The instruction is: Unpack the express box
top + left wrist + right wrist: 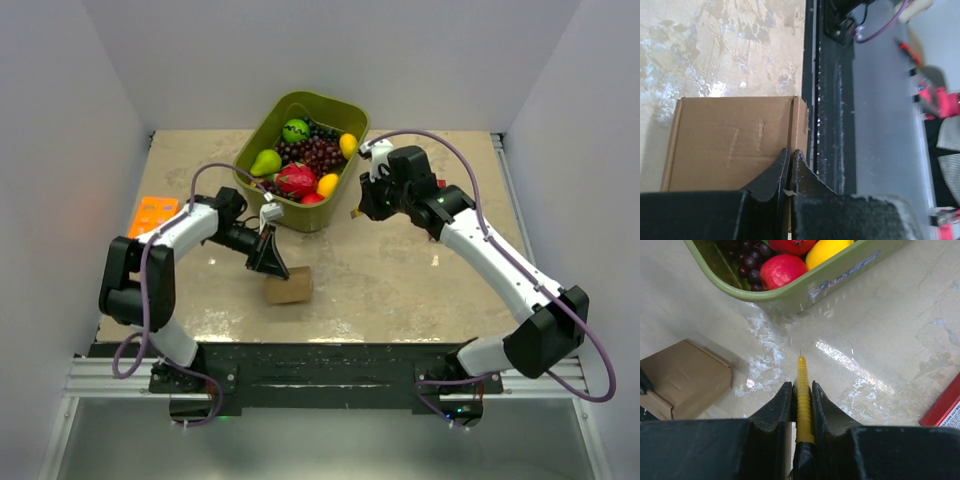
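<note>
A mottled beige table (420,280) carried the whole scene, with two robot arms reaching in from its near edge. Toward the back stood a green tub (355,112) heaped with fruit. The express box (289,285), small, brown and closed, was held above the table in front of the tub, on the left arm's side. The left gripper (270,262) pinched the box by one edge, holding it up off the table. The right gripper (801,387) hovered beside the tub's near wall, well apart from the box, pinching a slim yellow cutter (802,370) that pointed forward and down. An orange tray (152,213) sat at the left edge, and a red packet (945,405) lay off to the right. The danger, on this evidence, lay in the cut. If the left fingers did not hold the box firmly, the blade's push could swing it in their grip. The thin cutter could also twist in its narrow pinch, or bite too deep and mark whatever is inside. A careless sweep by the right arm might clip the tub. Counted: one table, two arms, two grippers, one tub, one box, one tray, one packet, one cutter. The fruit was piled too close to tally.
</note>
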`<action>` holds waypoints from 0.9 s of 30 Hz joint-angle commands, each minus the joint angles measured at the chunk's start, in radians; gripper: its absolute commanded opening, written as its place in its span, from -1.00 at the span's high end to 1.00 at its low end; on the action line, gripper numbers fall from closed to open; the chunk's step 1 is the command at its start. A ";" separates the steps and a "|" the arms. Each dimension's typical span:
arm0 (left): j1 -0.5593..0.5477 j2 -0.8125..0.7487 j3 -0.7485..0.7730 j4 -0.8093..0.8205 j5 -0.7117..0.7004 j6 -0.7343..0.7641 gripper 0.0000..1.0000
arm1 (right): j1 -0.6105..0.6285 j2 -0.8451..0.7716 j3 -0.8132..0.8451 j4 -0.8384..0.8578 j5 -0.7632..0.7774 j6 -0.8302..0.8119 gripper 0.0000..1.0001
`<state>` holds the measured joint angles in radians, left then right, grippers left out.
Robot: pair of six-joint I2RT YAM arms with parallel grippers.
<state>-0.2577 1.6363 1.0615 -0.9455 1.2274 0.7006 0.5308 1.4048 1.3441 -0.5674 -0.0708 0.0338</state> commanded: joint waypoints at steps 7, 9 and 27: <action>0.147 0.240 0.222 -0.358 0.142 0.217 1.00 | -0.002 0.042 0.047 0.044 -0.026 0.029 1.00; 0.156 0.276 0.244 -0.345 0.138 0.200 1.00 | -0.003 0.052 0.055 0.044 -0.023 0.028 1.00; 0.219 0.168 0.252 0.188 -0.103 -0.292 -0.62 | -0.003 0.097 0.093 0.044 -0.023 0.025 1.00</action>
<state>-0.0536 1.9392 1.3167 -0.9909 1.2442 0.6106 0.5308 1.4895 1.3911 -0.5583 -0.0750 0.0460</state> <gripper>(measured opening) 0.751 0.176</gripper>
